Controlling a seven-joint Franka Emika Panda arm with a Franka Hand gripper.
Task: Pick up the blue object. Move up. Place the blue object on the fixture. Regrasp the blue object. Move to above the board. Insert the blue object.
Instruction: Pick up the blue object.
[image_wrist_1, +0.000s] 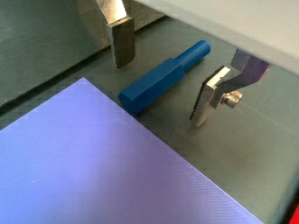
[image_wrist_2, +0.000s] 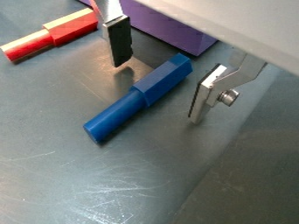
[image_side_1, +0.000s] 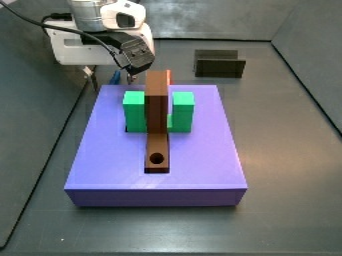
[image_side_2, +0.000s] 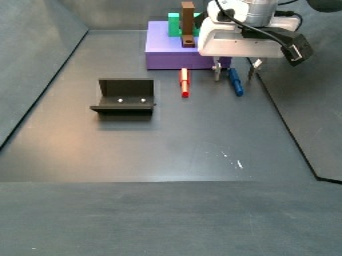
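Even, diffuse overhead light fills all views. The dark grey matte floor (image_wrist_2: 140, 175) shows pale scratches and soft sheen in a wrist view. The two-finger silver gripper (image_wrist_2: 163, 74) casts faint shadows. Wrist views look soft and grainy; side views are sharper, with the floor dimmer toward six o'clock.

1. The gripper (image_side_2: 230, 64) hangs low over the dark floor, just beside the purple board (image_side_2: 166, 52).
2. The blue object (image_side_2: 235, 81) lies flat on the floor under the gripper.
3. A red stick (image_side_2: 183, 85) lies on the floor near it.
4. The fixture (image_side_2: 124, 97) stands well apart from them.
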